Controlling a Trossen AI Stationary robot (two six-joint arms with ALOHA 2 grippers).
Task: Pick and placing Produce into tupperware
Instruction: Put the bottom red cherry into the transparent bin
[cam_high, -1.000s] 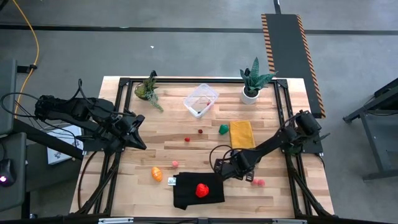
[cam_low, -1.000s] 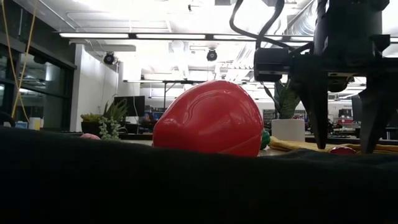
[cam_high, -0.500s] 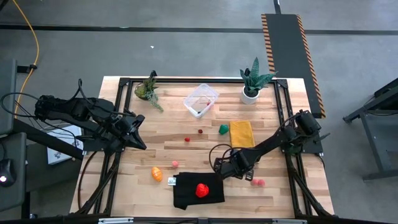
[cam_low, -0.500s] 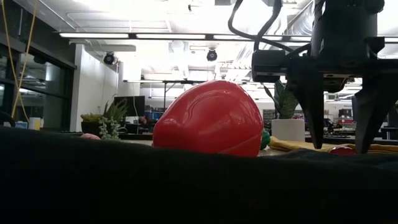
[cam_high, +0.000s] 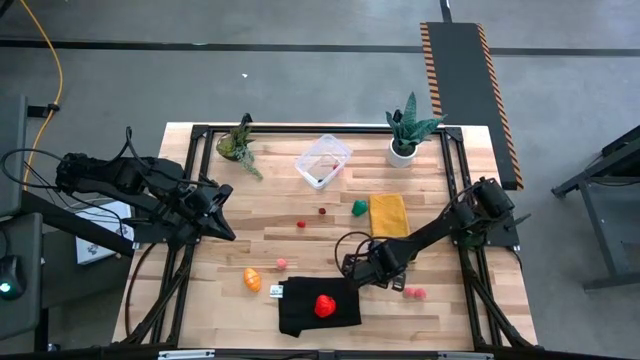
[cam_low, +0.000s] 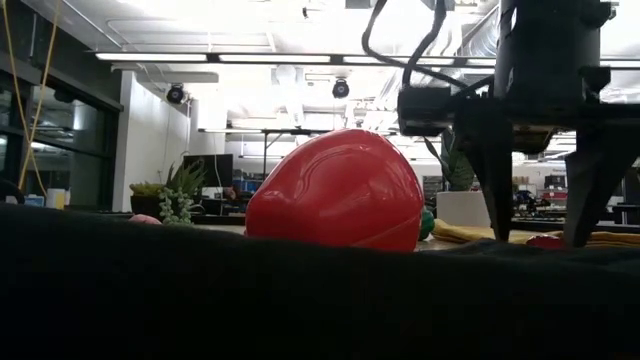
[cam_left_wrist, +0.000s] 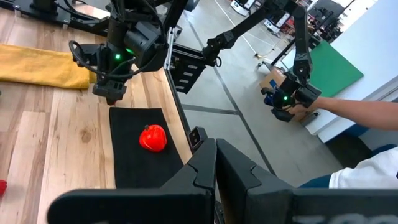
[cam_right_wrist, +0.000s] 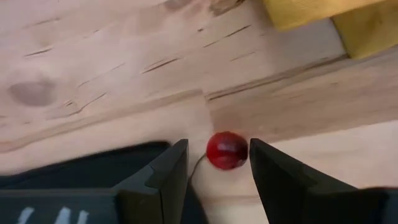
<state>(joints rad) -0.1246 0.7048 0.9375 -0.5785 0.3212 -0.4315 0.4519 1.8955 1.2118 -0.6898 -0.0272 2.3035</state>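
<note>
My right gripper (cam_right_wrist: 217, 163) is open and low over the table, pointing down. A small dark red berry (cam_right_wrist: 227, 150) lies on the wood between its fingers, which stand on either side without clearly touching it. In the low view the same gripper (cam_low: 540, 235) straddles the berry (cam_low: 545, 241). A red strawberry piece (cam_high: 324, 305) rests on a black cloth (cam_high: 300, 312). On the table lie an orange piece (cam_high: 252, 279), a green piece (cam_high: 358, 207) and small red and pink berries (cam_high: 300, 224). The clear tupperware (cam_high: 323, 160) stands near the far edge. My left gripper (cam_high: 226, 226) waits shut at the left.
A yellow cloth (cam_high: 389, 214) lies beyond my right gripper, and the black cloth's far corner is just beside it. Two potted plants (cam_high: 237, 145) (cam_high: 405, 135) flank the tupperware. Two pink-red berries (cam_high: 413, 292) lie right of the black cloth. A person's hand shows beyond the table (cam_left_wrist: 311, 112).
My right gripper has sunk a little, staying low with its fingers around the dark red berry. Nothing else has moved.
</note>
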